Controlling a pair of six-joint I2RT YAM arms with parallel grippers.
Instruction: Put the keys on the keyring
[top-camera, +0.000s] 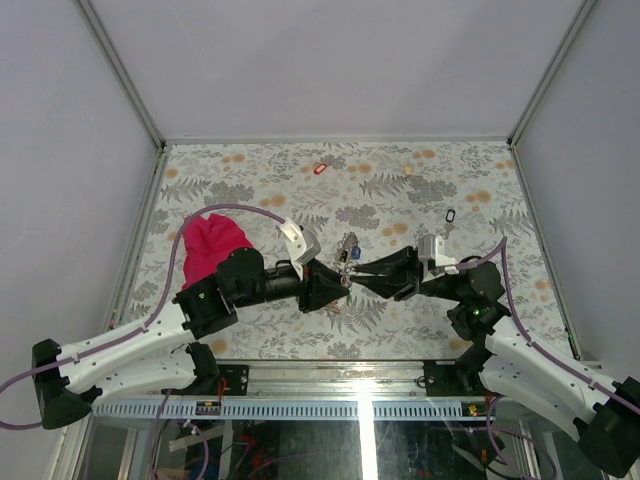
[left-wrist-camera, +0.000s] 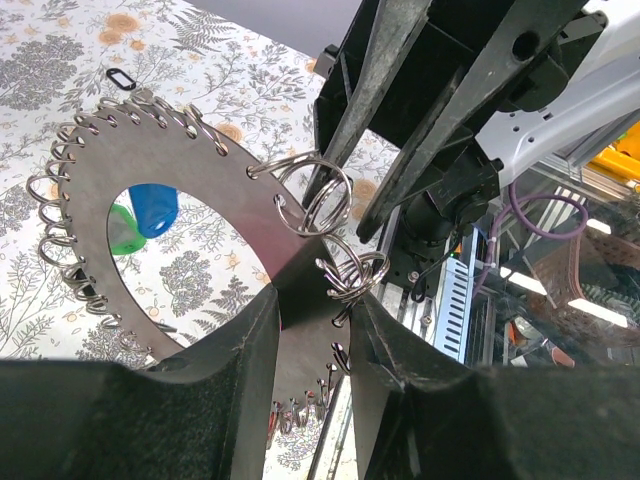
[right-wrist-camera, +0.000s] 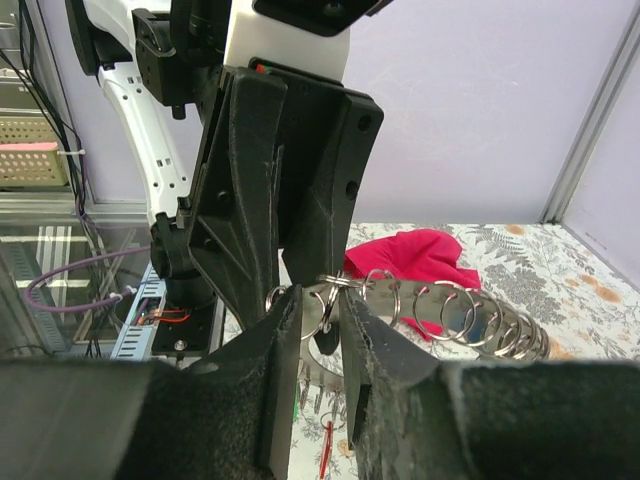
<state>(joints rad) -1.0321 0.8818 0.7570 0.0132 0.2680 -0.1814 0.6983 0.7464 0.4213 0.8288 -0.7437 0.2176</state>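
Two grippers meet above the table: left gripper (left-wrist-camera: 315, 300) clamps keyring (left-wrist-camera: 200, 190) to steady it; right gripper (right-wrist-camera: 320, 325), just opposite, closes on its rings, likely to take it over.

Table (top-camera: 262, 335): covered in a grey and orange fern print.
Walls (top-camera: 330, 60): pale lilac panels are set behind and beside the table.
Frame posts (top-camera: 121, 72): grey metal, raised at the table's far corners.

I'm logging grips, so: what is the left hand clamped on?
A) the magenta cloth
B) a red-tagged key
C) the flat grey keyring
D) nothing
C: the left wrist view shows the left hand pinching the rim of the grey keyring, while the magenta cloth lies on the table.
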